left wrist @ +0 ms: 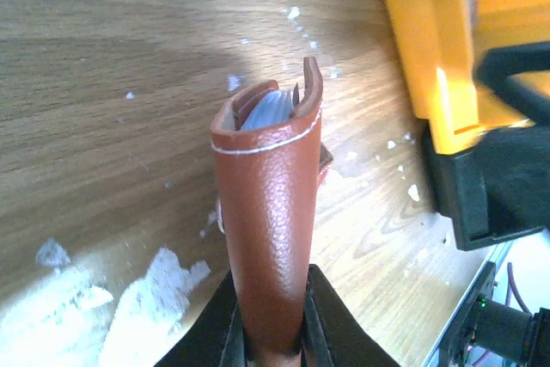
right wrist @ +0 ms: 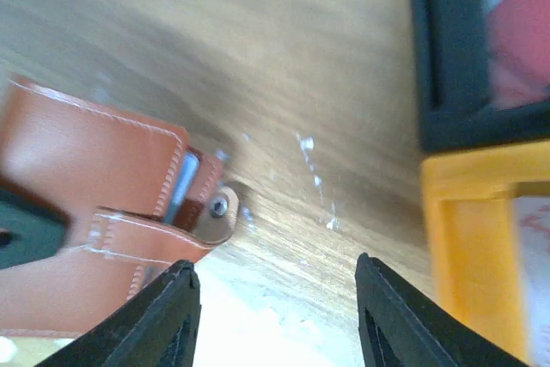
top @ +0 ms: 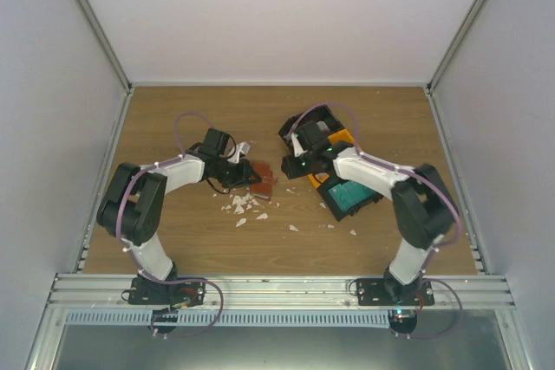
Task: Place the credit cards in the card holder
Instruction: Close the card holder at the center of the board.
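The left hand [left wrist: 271, 328] clamps the card holder [left wrist: 266, 212] at the centre of the table [left wrist: 120, 83], pocket mouth turned right, likely to receive cards, while the right hand [right wrist: 275, 298] hangs released and empty near the credit cards [top: 349, 195] in the bins [right wrist: 460, 221].

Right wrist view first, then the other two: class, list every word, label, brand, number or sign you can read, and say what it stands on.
No text can be read in any view.
card holder: plain stitched leather, no lettering shown.
pale card in the orange bin: faint reddish marks, too blurred to read.
red card in the black bin: no legible print.
Top view: everything too small to read.
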Controlling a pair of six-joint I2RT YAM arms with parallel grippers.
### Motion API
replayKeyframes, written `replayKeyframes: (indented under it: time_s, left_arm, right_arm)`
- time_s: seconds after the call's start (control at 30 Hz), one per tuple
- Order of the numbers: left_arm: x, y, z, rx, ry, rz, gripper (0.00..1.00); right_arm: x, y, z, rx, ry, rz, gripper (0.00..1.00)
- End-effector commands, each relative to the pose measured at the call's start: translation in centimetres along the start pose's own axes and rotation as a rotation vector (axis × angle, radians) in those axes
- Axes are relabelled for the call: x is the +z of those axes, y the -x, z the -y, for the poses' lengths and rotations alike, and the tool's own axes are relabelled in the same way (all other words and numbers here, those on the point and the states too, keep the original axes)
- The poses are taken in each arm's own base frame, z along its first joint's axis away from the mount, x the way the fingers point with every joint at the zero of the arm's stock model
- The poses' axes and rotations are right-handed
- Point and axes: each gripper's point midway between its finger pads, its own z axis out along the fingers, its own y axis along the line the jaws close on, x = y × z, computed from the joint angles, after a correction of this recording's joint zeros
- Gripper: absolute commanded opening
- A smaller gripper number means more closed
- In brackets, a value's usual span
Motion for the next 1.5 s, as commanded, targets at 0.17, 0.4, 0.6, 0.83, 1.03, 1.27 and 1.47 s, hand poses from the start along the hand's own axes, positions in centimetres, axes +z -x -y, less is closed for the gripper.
replayKeyframes:
  time_s: [0.17,0.4,0.6,0.83,1.03,1.27,1.47]
  left_arm:
    - [-8.6,3.8,9.1,0.328,-0.046,0.283,0.0]
    - [-18.0,6.8,17.4,0.692,-0.042,0.682,0.0]
    - [-24.9,5.7,23.3,1.185,-0.01,1.085,0.0]
    - [-26.1,1.4,25.8,1.93,0.262,1.386,0.0]
    - [-25.3,1.5,26.2,2.214,0.531,1.397,0.0]
    - [-25.8,1.3,26.6,2.306,0.643,1.446,0.0]
    - [-25.0,1.9,25.9,2.35,0.753,1.43,0.0]
  right_arm:
    - [-14.9,7.7,-2.5,0.09,0.178,0.424,0.65]
    - [-22.1,9.2,-7.4,0.21,0.522,0.522,0.72]
    - [-27.1,10.2,-11.0,0.209,0.783,0.559,0.84]
    - [-31.3,10.9,-13.1,0.233,0.978,0.584,0.92]
    - [-30.2,11.3,-12.8,0.381,0.973,0.509,0.92]
    - [-26.7,10.6,-11.7,0.51,0.915,0.412,0.81]
    - [-25.9,10.7,-13.2,0.506,0.98,0.316,0.62]
